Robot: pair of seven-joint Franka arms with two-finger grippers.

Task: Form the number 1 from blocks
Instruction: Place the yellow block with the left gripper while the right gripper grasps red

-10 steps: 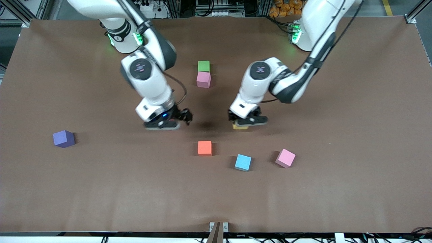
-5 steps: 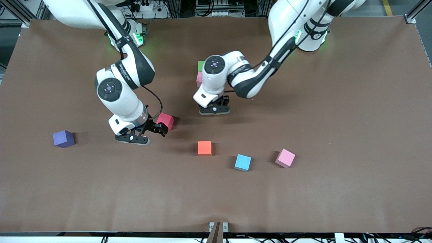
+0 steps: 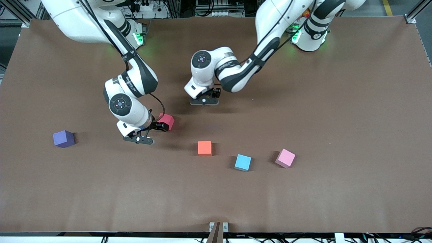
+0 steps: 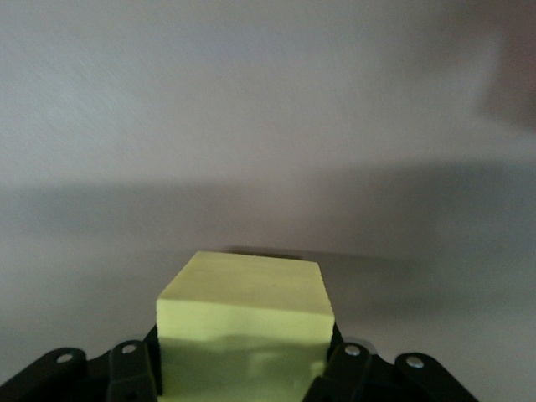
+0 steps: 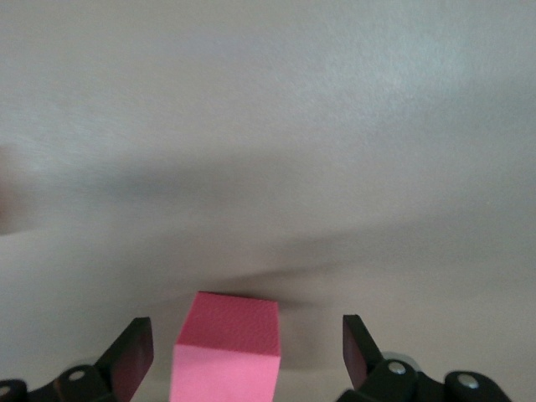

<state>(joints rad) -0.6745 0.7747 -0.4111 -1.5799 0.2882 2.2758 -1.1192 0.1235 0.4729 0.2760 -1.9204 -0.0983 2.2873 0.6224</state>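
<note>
In the left wrist view a yellow block (image 4: 244, 322) is clamped between the fingers of my left gripper (image 4: 243, 378). From the front, my left gripper (image 3: 204, 100) hangs low over the table's middle and covers that block. The left arm also hides the green block and one pink block. A red block (image 3: 167, 120) rests on the table, toward the right arm's end. My right gripper (image 3: 160, 126) is open at it, and the red block (image 5: 228, 345) is still below its spread fingers (image 5: 134, 352). The other pink block (image 3: 285, 158) lies nearer the front camera.
An orange block (image 3: 204, 147) and a blue block (image 3: 243, 162) lie nearer the front camera than both grippers. A purple block (image 3: 63, 138) sits toward the right arm's end of the brown table (image 3: 337, 118).
My left gripper carried the yellow block toward the robots' bases and now covers the green and pink pair. My right gripper swung toward its own end, uncovering the red block, and closed in on it.
</note>
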